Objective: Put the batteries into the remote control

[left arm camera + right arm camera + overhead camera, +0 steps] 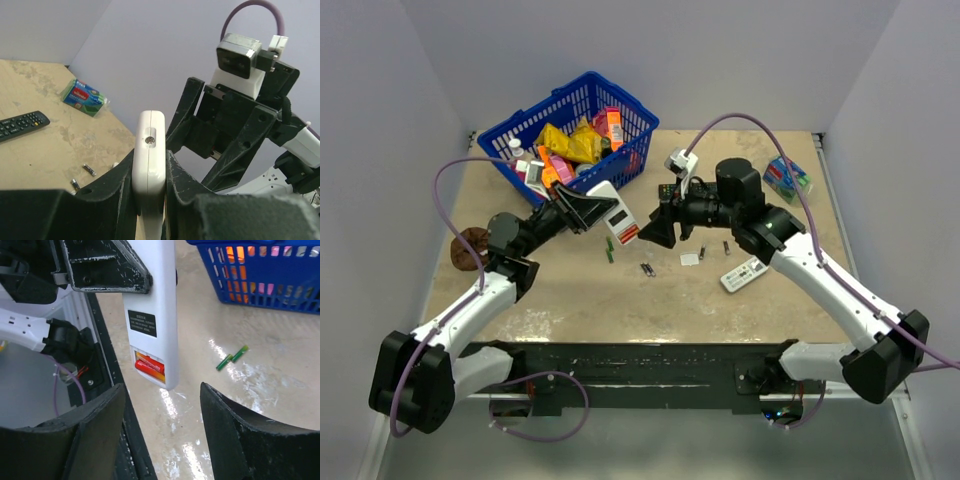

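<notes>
Our left gripper (588,210) is clamped on the remote (152,315), holding it up off the table (620,310), with two red-orange batteries (148,366) seated in its uncovered end. Our right gripper (162,407) stands wide just beside that end, gripping nothing. Two green batteries (231,358) lie on the table near the basket (219,265), and dark batteries (647,268) lie loose close by.

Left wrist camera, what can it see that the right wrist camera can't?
Only the left wrist camera sees the long black remote, the green packet and two dark batteries. Only the right wrist camera sees the blue basket, two green batteries and something red-orange inside the white remote. Both see that remote pinched in the left fingers.
</notes>
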Action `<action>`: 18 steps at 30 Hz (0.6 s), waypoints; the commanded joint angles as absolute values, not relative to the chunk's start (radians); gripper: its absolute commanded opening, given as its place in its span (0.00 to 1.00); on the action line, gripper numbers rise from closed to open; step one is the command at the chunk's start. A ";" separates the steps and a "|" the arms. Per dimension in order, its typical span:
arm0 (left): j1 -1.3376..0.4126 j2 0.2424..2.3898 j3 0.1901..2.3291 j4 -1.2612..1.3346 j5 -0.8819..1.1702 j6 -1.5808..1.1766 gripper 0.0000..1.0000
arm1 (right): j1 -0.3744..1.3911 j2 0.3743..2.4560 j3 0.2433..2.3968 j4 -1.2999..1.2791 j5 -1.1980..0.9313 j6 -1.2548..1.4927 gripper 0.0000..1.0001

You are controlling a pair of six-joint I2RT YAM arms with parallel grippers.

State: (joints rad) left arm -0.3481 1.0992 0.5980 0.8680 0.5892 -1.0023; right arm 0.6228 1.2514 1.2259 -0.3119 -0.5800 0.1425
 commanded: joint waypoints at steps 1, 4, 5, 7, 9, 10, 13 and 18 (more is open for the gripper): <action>-0.344 1.074 0.646 0.957 0.632 -1.005 0.00 | 0.620 1.270 1.201 -0.219 -0.701 0.189 0.63; -0.344 1.068 0.644 0.977 0.643 -1.020 0.00 | 0.620 1.279 1.187 -0.186 -0.727 0.212 0.62; -0.344 1.068 0.644 0.980 0.649 -1.022 0.00 | 0.621 1.281 1.186 -0.175 -0.730 0.215 0.61; -0.344 1.063 0.650 0.982 0.655 -1.025 0.00 | 0.621 1.284 1.178 -0.163 -0.739 0.225 0.61; -0.344 1.063 0.655 0.982 0.661 -1.025 0.00 | 0.620 1.287 1.172 -0.147 -0.745 0.235 0.60; -0.344 1.063 0.657 0.988 0.663 -1.028 0.00 | 0.620 1.287 1.169 -0.143 -0.749 0.239 0.59; -0.344 1.066 0.664 0.997 0.673 -1.034 0.00 | 0.620 1.292 1.158 -0.111 -0.759 0.262 0.58; -0.344 1.068 0.667 1.009 0.687 -1.040 0.00 | 0.621 1.296 1.150 -0.067 -0.767 0.296 0.55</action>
State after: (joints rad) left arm -0.3481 1.0855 0.6209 0.9287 0.6682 -1.0306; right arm 0.6216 1.2896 1.1542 -0.1478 -0.7300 0.2527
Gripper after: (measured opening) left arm 0.263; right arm 0.564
